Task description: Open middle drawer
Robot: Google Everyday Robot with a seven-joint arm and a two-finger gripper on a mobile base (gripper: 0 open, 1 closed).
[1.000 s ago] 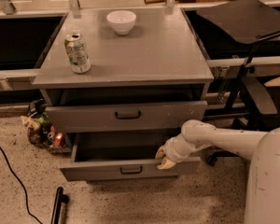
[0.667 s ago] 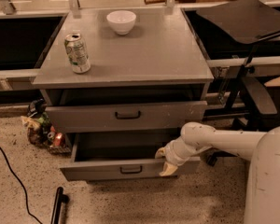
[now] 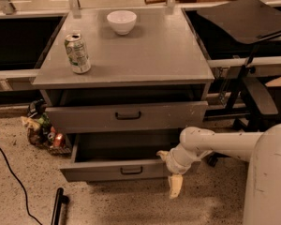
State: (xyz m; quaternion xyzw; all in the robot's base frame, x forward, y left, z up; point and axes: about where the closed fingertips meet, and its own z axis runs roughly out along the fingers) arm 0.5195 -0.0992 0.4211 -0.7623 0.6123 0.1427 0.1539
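The middle drawer (image 3: 107, 171) is pulled well out from the grey cabinet, its inside dark and its small black bar handle (image 3: 131, 170) at the middle of its shallow front. My gripper (image 3: 169, 171) is at the right end of that front. Its fingers are spread apart, one (image 3: 162, 154) above the front's top edge and one (image 3: 174, 186) pointing down below it. The white arm (image 3: 215, 144) reaches in from the right.
The drawer above, with a taller scuffed front (image 3: 126, 116), stands slightly out. A can (image 3: 77, 53) and a white bowl (image 3: 122, 21) sit on the cabinet top. Clutter (image 3: 42, 130) lies on the floor at left, a black chair (image 3: 253, 93) stands at right, and a black bar (image 3: 58, 205) lies on the floor.
The lower finger has swung down below the drawer front, so the fingers stand wider apart. The drawer has hardly moved.
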